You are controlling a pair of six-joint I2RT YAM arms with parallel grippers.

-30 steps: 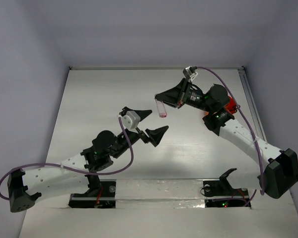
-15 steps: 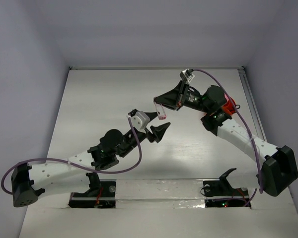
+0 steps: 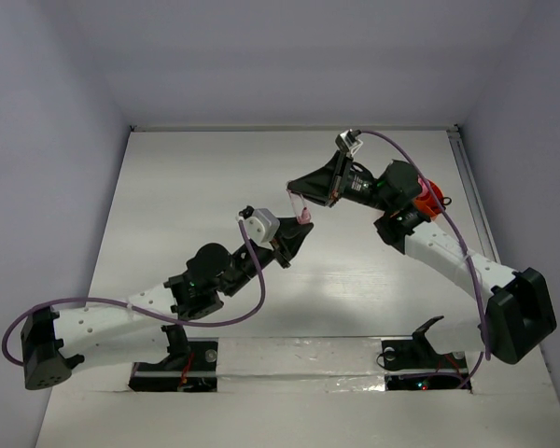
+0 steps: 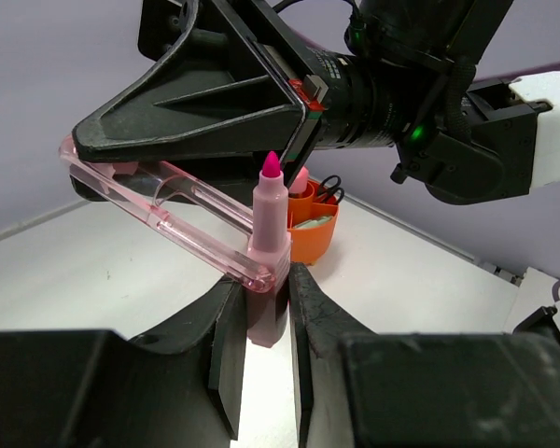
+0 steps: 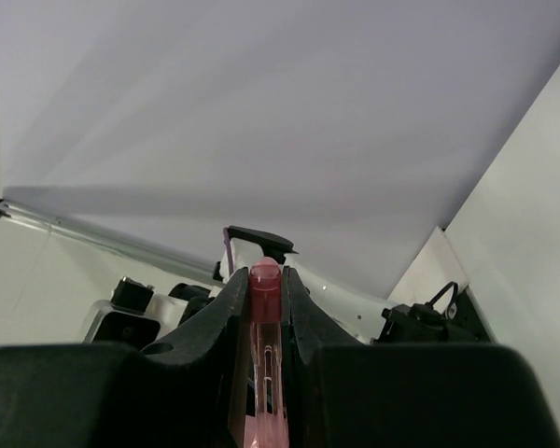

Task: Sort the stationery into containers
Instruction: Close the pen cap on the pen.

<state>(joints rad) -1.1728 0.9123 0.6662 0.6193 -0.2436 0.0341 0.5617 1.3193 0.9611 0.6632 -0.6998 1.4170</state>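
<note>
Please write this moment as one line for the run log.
left pincer: shut on pink marker | right pincer: shut on clear pink case | orange bowl: scissors inside

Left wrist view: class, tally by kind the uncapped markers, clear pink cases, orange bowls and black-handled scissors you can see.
Uncapped pink marker: 1
Clear pink case: 1
Orange bowl: 1
Black-handled scissors: 1
Total: 4
</note>
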